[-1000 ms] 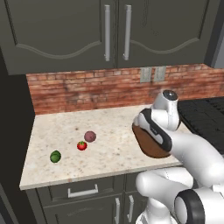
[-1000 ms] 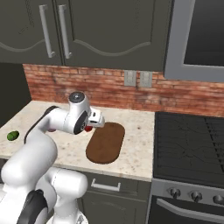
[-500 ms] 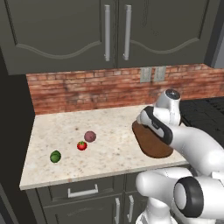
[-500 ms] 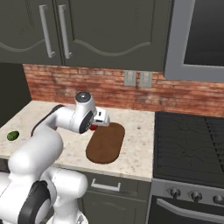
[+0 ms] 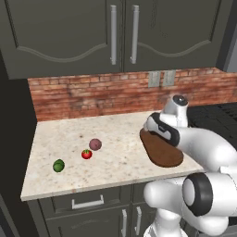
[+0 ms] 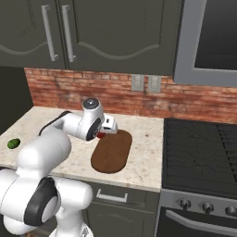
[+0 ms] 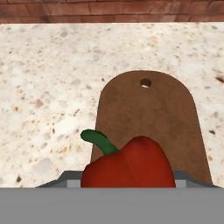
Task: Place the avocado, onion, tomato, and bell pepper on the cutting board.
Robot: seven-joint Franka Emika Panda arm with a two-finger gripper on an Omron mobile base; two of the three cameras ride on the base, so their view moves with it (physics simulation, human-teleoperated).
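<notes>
Gripper (image 6: pixel 102 134) jaws are closed on the bell pepper (image 7: pixel 129 166), which fills the bottom centre of the hand view with its green stem curling up to the left. Directly beyond it lies the cutting board (image 7: pixel 148 113), a hanging hole near its far end. In the left base view the board (image 5: pixel 159 150) sits right of centre, bare, while the onion (image 5: pixel 95 144), tomato (image 5: pixel 86 154) and avocado (image 5: pixel 58 165) rest on the counter (image 5: pixel 115 134) at centre left, well apart from the board. The step in hand looks like carrying the pepper over the board. Next, it calls for lowering onto the wood and opening the jaws so the pepper settles without rolling off.
</notes>
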